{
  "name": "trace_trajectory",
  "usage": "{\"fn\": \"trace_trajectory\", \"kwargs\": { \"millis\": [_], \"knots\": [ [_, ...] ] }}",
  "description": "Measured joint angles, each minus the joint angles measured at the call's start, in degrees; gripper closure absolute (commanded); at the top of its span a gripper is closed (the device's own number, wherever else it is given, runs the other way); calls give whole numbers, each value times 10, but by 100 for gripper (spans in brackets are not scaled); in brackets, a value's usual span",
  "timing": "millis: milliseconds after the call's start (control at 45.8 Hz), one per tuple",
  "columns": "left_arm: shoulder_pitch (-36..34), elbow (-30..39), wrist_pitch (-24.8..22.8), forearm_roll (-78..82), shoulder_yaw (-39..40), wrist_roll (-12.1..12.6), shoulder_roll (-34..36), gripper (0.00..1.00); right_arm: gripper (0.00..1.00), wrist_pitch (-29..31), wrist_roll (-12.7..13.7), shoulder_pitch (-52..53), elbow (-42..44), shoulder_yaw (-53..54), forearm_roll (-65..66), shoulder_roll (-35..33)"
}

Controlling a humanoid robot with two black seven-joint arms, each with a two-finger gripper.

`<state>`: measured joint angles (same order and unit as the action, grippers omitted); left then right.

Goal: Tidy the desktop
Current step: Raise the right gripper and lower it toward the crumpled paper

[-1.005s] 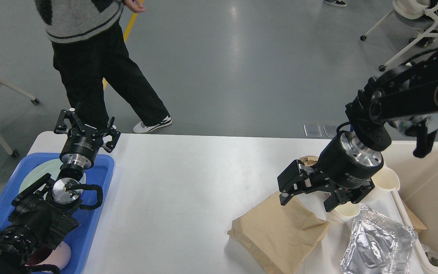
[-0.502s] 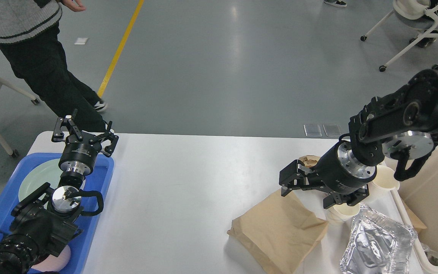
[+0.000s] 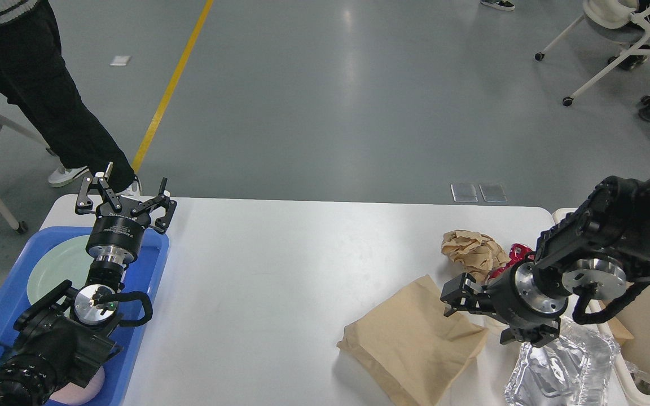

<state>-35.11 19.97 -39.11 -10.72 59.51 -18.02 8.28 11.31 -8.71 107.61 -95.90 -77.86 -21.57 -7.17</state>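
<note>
Stretching wide under both arms, the desktop point(image 3: 280, 270) was smooth, matte white with rounded corners. On its right part lay a flat brown paper bag point(image 3: 409, 344), a crumpled paper ball point(image 3: 471, 252), a shiny wrinkled foil tray point(image 3: 562, 369) and something red point(image 3: 519, 251). Compared with half a second before, the right gripper point(image 3: 486, 316) had come lower and nearer, uncovering the paper ball; its fingers were apart. The left gripper point(image 3: 124, 197) pointed level over the blue plastic tray point(image 3: 150, 282), fingers spread apart, empty.
</note>
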Motion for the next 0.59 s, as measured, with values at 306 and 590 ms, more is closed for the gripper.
{"fn": "trace_trajectory", "kwargs": {
  "millis": [306,590],
  "knots": [
    [0,0,0,0,0,0,0,3,0,-12,0,-95,38,2,-2,-26],
    [0,0,0,0,0,0,0,3,0,-61,-1,-175,48,51,-87,-54]
  ]
}}
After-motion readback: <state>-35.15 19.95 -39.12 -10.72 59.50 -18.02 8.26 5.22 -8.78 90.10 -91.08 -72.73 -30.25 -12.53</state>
